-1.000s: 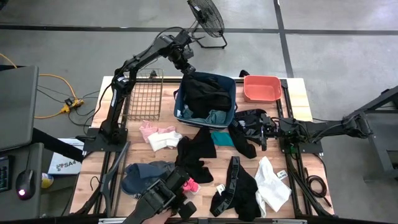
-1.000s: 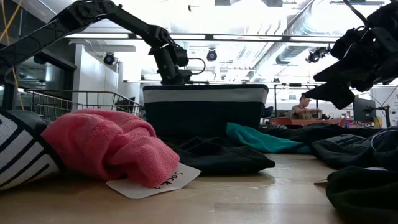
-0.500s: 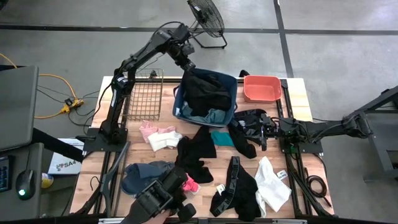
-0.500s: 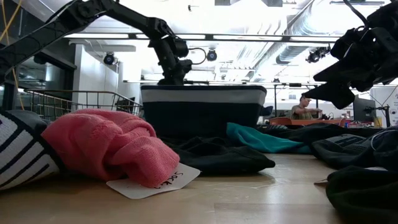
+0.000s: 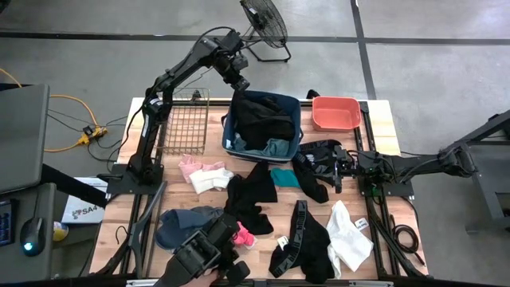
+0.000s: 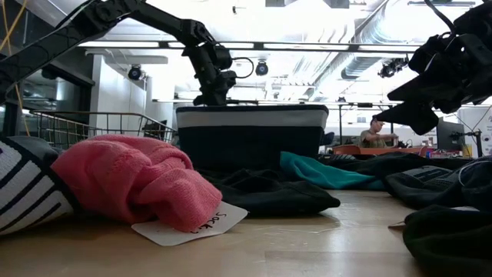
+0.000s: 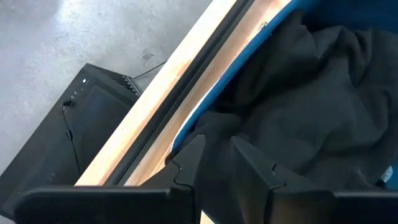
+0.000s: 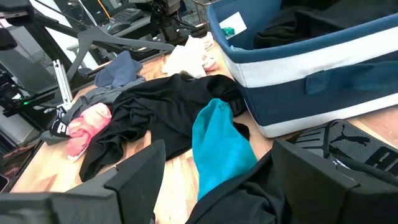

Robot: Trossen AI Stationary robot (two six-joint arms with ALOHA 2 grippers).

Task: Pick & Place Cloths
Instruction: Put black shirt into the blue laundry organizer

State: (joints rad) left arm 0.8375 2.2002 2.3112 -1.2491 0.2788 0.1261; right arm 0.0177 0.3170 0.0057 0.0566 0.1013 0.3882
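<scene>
1. Wooden planks make up the surface (image 5: 382, 119) we work over, with grey concrete floor around it and a fan (image 5: 264, 24) standing beyond its far edge.
2. We see the blue fabric bin (image 5: 296, 127) near the far middle, a coral tub (image 5: 335, 112) just beside it on the right, and a wire basket (image 5: 185, 123) on its left.
3. Our left gripper (image 5: 237, 80) hangs above the bin's far left corner; in the left wrist view its jaws stand only a little apart, with nothing between them, over the black cloth (image 7: 298, 106) lying in the bin.
4. Our right gripper (image 5: 331, 163) waits low at the right of the surface, jaws spread wide and holding nothing, over a dark garment (image 5: 319, 150).
5. Other cloths lie spread on the surface in front of the bin: a teal piece (image 8: 221, 146) and black pieces (image 5: 255, 191) at the middle, pale pink and white ones (image 5: 203, 173) to the left, a grey one (image 5: 187, 223) and a bright pink one (image 6: 134, 181) nearer the front, and a white one (image 5: 351, 243) at the front right.
</scene>
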